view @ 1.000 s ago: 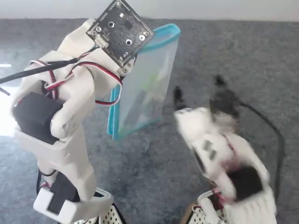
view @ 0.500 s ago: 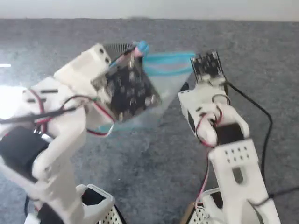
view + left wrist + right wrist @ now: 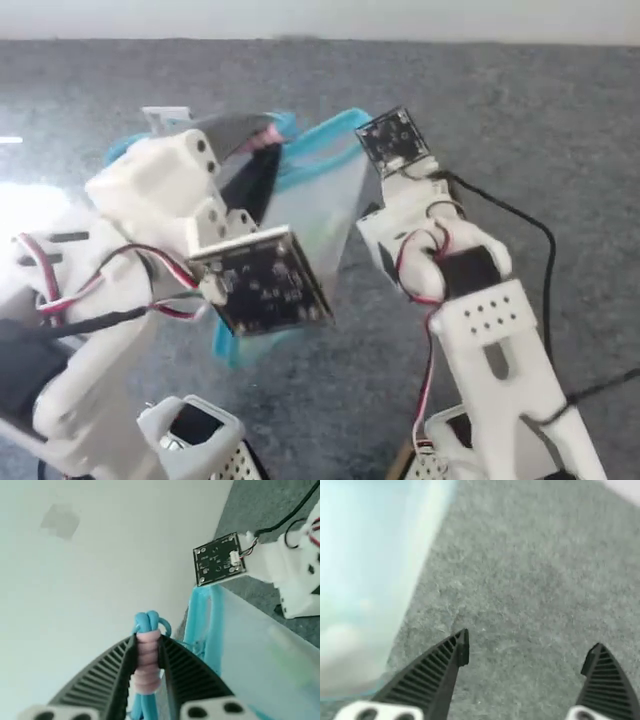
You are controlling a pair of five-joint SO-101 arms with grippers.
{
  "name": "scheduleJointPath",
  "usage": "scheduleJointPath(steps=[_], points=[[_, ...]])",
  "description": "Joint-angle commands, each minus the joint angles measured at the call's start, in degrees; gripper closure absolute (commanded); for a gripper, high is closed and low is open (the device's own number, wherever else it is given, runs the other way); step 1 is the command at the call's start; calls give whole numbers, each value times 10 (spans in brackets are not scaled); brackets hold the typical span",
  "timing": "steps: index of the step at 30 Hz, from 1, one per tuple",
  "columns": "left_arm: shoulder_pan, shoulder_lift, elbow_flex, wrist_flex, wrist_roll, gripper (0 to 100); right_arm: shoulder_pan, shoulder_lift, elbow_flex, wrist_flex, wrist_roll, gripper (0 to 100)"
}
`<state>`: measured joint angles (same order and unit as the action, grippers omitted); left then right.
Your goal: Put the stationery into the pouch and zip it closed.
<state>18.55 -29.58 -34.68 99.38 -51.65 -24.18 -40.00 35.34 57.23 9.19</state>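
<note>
A translucent pouch (image 3: 318, 205) with a blue zip edge hangs off the grey mat, tilted. Its pink and blue pull cord (image 3: 147, 662) is pinched between the ribbed black fingers of my left gripper (image 3: 147, 650), which holds it up at the pouch's top corner (image 3: 262, 128). Pale and greenish shapes (image 3: 292, 657) show faintly through the pouch wall. Beside the pouch (image 3: 365, 575), my right gripper (image 3: 529, 652) hovers above the mat, open with nothing between its fingers. The right arm's camera board (image 3: 395, 140) stands close against the pouch's right edge.
Grey carpet-like mat (image 3: 560, 130) covers the table, with a white wall (image 3: 320, 18) along the far edge. Both arm bases (image 3: 195, 440) (image 3: 480, 445) sit at the near edge. A black cable (image 3: 520, 215) loops right of the right arm.
The left arm has turned and shifted a little, carrying the pouch by its cord to a flatter tilt. The right arm came down on the right and closed in on the pouch.
</note>
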Motion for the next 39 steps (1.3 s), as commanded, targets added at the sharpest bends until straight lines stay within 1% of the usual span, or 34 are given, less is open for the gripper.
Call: scheduleJointPath(steps=[1, 2, 5, 8, 10, 12, 14, 16, 18, 20, 21, 23, 25, 27, 29, 31, 32, 34, 36, 38, 39], points=[[-56, 11, -22, -4, 48, 989, -3, -59, -30, 38, -34, 634], [-79, 23, -21, -14, 95, 989, -7, -63, -21, 45, -37, 634], [-144, 75, -23, -35, 271, 989, -20, -63, 4, 41, -34, 634], [-150, 127, -24, -38, 412, 989, -22, -69, 18, 16, -34, 634], [-151, 158, -25, -40, 463, 989, -20, -69, 16, 14, -34, 634], [-159, 191, -31, -40, 492, 989, -21, -62, 20, 16, -34, 634], [-184, 225, -41, -49, 520, 989, -22, -64, 35, 15, -33, 634], [-191, 254, -52, -41, 553, 989, -19, -63, 47, 14, -33, 634], [-188, 276, -61, -12, 622, 989, -22, -62, 56, 7, -14, 634], [-154, 289, -67, 12, 710, 989, -22, -62, 64, -14, -6, 634], [-133, 290, -65, 13, 739, 989, -19, -62, 70, -24, -5, 634], [-85, 282, -64, 12, 772, 989, -18, -62, 85, -39, -3, 634], [-46, 279, -66, 11, 766, 987, -19, -62, 100, -53, -2, 634], [-15, 273, -64, 11, 734, 962, -21, -62, 113, -82, -2, 634], [1, 259, -57, 13, 697, 892, -18, -62, 129, -126, -2, 634], [7, 232, -22, 13, 658, 818, -10, -61, 145, -169, -5, 634], [8, 210, 0, 13, 629, 806, -8, -61, 152, -190, -6, 634], [8, 163, 42, 12, 578, 824, -5, -61, 169, -233, -6, 634], [5, 107, 79, 12, 542, 859, -5, -61, 189, -261, -7, 634], [-2, 53, 116, 12, 514, 885, -5, -64, 201, -262, -3, 634], [-18, 26, 139, 12, 499, 891, -5, -68, 203, -252, -2, 634]])
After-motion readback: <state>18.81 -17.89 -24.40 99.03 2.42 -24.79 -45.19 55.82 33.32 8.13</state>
